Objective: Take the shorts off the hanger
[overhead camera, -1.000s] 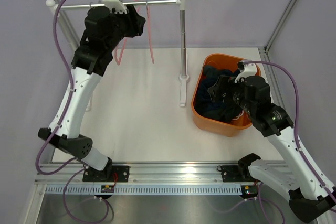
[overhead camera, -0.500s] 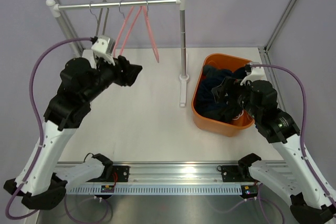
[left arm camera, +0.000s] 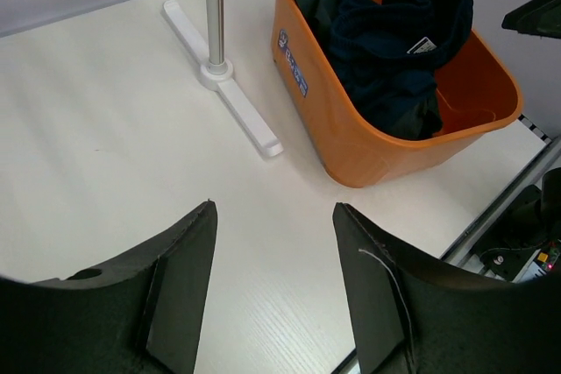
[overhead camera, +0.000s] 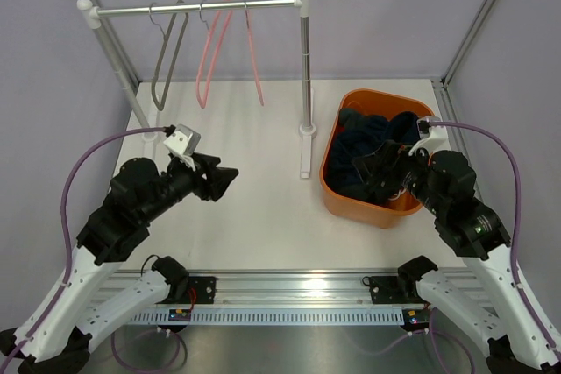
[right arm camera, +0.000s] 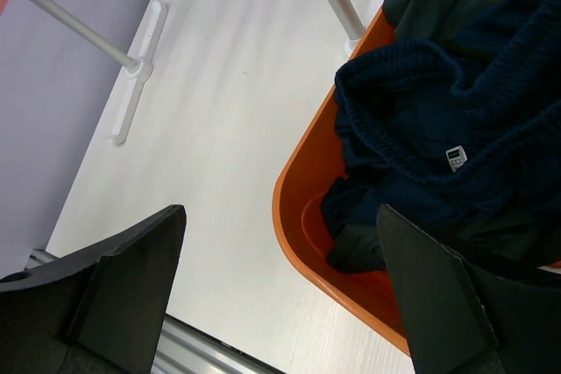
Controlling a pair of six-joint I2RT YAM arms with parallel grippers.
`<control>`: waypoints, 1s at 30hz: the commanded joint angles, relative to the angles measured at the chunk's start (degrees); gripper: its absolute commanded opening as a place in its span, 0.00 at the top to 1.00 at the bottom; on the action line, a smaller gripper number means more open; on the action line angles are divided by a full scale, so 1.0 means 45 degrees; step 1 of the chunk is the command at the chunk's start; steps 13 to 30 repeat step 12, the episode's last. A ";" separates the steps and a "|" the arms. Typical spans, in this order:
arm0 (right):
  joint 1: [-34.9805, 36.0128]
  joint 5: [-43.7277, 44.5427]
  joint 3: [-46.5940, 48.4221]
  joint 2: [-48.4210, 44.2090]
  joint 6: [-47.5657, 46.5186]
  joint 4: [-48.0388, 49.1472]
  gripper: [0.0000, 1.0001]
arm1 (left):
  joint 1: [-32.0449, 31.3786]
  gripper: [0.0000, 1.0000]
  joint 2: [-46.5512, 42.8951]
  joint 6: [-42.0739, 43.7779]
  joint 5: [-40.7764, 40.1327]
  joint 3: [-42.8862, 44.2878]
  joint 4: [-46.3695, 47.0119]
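Observation:
Dark navy shorts (overhead camera: 372, 139) lie heaped in the orange basket (overhead camera: 337, 192), with a charcoal piece under them (right arm camera: 358, 250). The wrist views show the same heap (left arm camera: 394, 45) (right arm camera: 438, 120). On the rail hang a grey hanger (overhead camera: 166, 59) and two pink hangers (overhead camera: 210, 59), all bare. My left gripper (overhead camera: 224, 183) hovers open over the front left of the table, nothing between its fingers (left arm camera: 273, 208). My right gripper (overhead camera: 375, 172) stands open above the basket's near rim, holding nothing (right arm camera: 280, 212).
The rack's right post (overhead camera: 305, 67) and its white foot (overhead camera: 305, 159) stand just left of the basket; the foot also shows in the left wrist view (left arm camera: 232, 98). The left post (overhead camera: 114, 54) runs along the left wall. An aluminium rail (overhead camera: 289, 282) edges the near side.
My left arm has come down from the rack rail and drawn back to the front left of the table. The right arm has pulled back slightly toward the near edge.

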 commanded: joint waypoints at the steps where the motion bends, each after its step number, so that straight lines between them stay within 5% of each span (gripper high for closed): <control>1: -0.0035 -0.0204 0.0255 -0.0255 0.0203 0.0344 0.01 | -0.0075 0.40 -0.0552 0.0077 0.0277 -0.0644 0.1358; 30: -0.0035 -0.0164 -0.0115 -0.0430 0.0457 0.0635 0.00 | -0.0075 0.40 -0.1314 0.0078 0.0668 -0.1953 0.1829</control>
